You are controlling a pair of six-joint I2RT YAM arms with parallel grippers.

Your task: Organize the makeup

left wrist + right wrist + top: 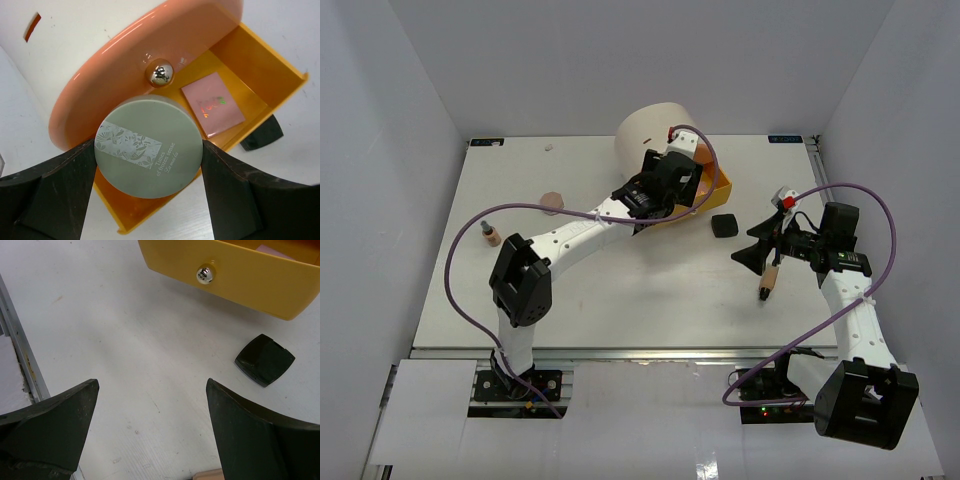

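My left gripper (148, 165) is shut on a pale grey-green round compact (148, 147) with a leaf print, held over the open yellow drawer (260, 65). A pink flat palette (212, 104) lies in that drawer. In the top view the left gripper (665, 195) is at the drawer (718, 187). A black square case (724, 225) lies on the table beside it and also shows in the right wrist view (264, 360). My right gripper (752, 243) is open and empty above the table (152, 390). A tan tube (769, 280) lies just below it.
The cream drum (650, 130) stands at the back centre with an orange drawer front (115, 80) and metal knob (159, 73). Another tan tube (491, 236) and a pink disc (552, 202) lie at the left, with a small pink disc (549, 148) near the back edge.
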